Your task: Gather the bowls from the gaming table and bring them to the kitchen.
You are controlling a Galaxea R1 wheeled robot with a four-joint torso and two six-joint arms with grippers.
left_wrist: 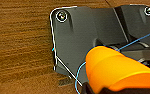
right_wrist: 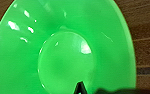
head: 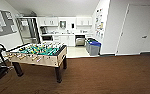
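Green bowl (right_wrist: 63, 50) fills my right wrist camera, grip unreadable | orange bowl (left_wrist: 116, 70) at my left wrist, grip unreadable | foosball table (head: 38, 53) ahead-left | kitchen (head: 66, 30) beyond.

Two bowls are counted in all: one orange bowl (left_wrist: 116, 70), seen large in the left wrist view, and one green bowl (right_wrist: 63, 47), seen large in the right wrist view. One table-football table (head: 38, 53) is counted in the head view, on the brown carpet; three of its dark legs can be made out. One kitchen (head: 66, 32) is seen beyond it. Two bins (head: 93, 46), the right one with a blue top, are counted at the kitchen's edge, standing side by side. One white door (head: 138, 30) is seen on the right wall, and one notice board (head: 1, 21) on the left wall.
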